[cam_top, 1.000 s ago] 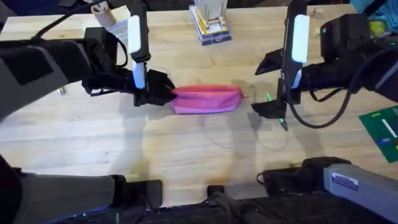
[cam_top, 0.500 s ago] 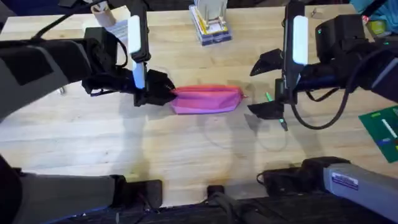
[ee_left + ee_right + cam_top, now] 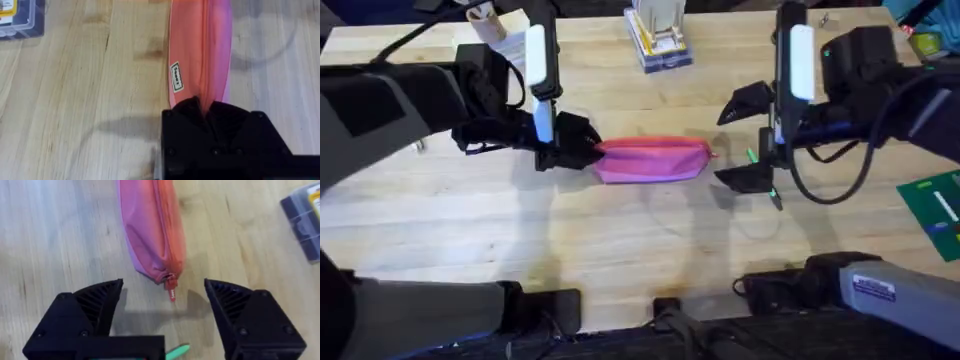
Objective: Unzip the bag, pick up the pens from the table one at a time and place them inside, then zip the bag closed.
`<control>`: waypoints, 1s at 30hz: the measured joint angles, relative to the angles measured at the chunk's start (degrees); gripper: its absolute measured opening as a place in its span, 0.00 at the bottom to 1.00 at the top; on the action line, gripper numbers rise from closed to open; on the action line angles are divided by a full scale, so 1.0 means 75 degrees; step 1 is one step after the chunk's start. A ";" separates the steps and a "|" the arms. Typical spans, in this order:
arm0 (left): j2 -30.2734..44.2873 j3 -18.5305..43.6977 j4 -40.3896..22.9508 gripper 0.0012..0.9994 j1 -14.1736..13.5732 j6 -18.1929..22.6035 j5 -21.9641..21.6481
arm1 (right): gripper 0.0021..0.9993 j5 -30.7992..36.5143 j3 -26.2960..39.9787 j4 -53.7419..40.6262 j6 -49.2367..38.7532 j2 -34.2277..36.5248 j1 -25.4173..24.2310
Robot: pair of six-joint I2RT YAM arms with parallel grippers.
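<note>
Right fingers (image 3: 748, 135) nearer, spread wide; bag (image 3: 653, 160) crosswise, left fingers (image 3: 582, 150) clamping its end

A robotics lab or test bench is suggested: two dark cabled robot arms are mounted at the near edge of a light wooden butcher-block tabletop (image 3: 650, 230). A clear plastic compartment box (image 3: 658, 45) (small parts, contents unreadable) and a green cutting mat (image 3: 935, 210) are kept at the edges.
</note>
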 joint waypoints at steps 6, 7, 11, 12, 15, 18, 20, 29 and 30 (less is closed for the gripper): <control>0.0000 0.0000 0.0000 0.04 0.0000 0.0000 0.0000 | 1.00 0.0000 0.0005 0.0129 0.0000 0.0833 0.0000; 0.0000 0.0000 0.0000 0.04 0.0001 -0.0001 0.0000 | 1.00 0.0000 0.0005 0.0173 0.0000 0.0943 0.0000; -0.0002 0.0000 0.0000 0.04 0.0002 0.0000 0.0000 | 0.96 0.0000 0.0005 0.0411 0.0000 0.1238 0.0000; 0.0000 0.0000 0.0000 0.04 0.0000 -0.0003 0.0000 | 0.96 0.0000 0.0005 0.0465 0.0000 0.1290 0.0000; 0.0000 0.0000 0.0000 0.04 0.0000 0.0000 0.0000 | 0.96 0.0000 0.0011 0.0571 0.0000 0.1482 0.0000; 0.0000 0.0000 0.0000 0.04 0.0002 0.0000 0.0000 | 0.95 0.0000 0.0020 0.0580 0.0000 0.1744 0.0000; 0.0000 0.0000 0.0000 0.04 0.0000 0.0000 0.0000 | 0.91 -0.0001 0.0020 0.0577 -0.0001 0.1889 0.0000; -0.0001 0.0000 -0.0003 0.04 0.0000 0.0000 0.0000 | 0.41 -0.0192 0.0023 0.0664 -0.0052 0.2358 0.0000; 0.0000 0.0000 -0.0001 0.04 0.0000 0.0000 0.0000 | 0.27 -0.0198 0.0024 0.0662 -0.0049 0.2358 0.0000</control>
